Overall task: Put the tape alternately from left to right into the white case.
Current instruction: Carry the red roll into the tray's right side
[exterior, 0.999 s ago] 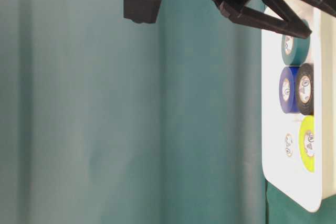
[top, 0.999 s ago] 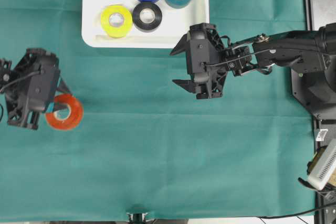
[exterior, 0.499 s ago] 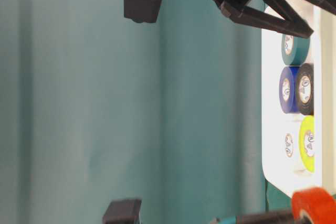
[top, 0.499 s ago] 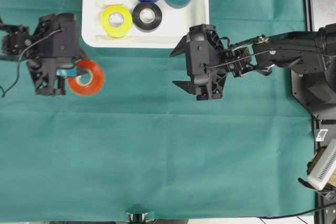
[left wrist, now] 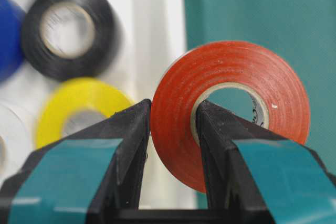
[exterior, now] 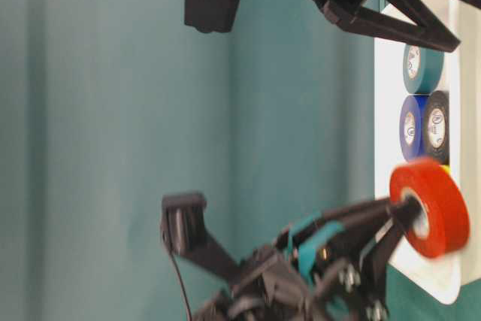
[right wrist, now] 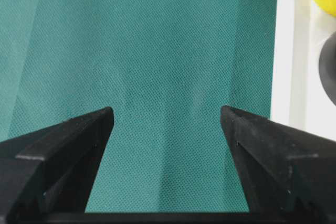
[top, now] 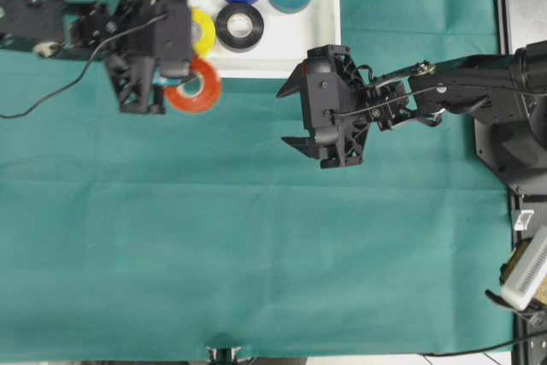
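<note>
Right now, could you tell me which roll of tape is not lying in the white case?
The orange-red roll, pinched through its core by the left gripper; the other five lie in the case.

Matt woven green cloth (right wrist: 157, 77) – glossy white plastic case (top: 291, 40) – smooth orange-red tape (left wrist: 178, 108).

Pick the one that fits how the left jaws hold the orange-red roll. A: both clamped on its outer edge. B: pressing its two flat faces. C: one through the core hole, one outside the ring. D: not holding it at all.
C: in the left wrist view one finger passes through the core of the orange-red roll while the other sits outside, pinching the ring wall.
</note>
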You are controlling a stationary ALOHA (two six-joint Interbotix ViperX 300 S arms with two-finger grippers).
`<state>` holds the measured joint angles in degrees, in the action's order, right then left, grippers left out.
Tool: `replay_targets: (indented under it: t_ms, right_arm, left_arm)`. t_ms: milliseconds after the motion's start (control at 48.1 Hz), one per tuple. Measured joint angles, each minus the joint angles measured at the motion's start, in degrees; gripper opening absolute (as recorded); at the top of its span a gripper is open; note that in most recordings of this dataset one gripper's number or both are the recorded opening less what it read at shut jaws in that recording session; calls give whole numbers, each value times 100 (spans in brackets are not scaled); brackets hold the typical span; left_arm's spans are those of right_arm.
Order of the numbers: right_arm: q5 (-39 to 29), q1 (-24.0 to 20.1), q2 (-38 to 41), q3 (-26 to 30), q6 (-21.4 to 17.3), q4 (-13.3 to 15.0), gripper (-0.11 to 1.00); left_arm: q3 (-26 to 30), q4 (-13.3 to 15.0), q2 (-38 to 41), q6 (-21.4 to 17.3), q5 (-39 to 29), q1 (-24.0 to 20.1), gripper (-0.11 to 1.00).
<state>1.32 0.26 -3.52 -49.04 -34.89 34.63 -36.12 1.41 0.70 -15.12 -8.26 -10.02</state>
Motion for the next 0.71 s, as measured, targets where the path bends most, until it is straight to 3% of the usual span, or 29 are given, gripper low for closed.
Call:
replay_targets:
  t_ms: [707]
  right_arm:
    - [132, -44, 141, -9, 0, 0, 87]
  left_arm:
    - [1608, 0, 1230, -9, 0, -571, 25]
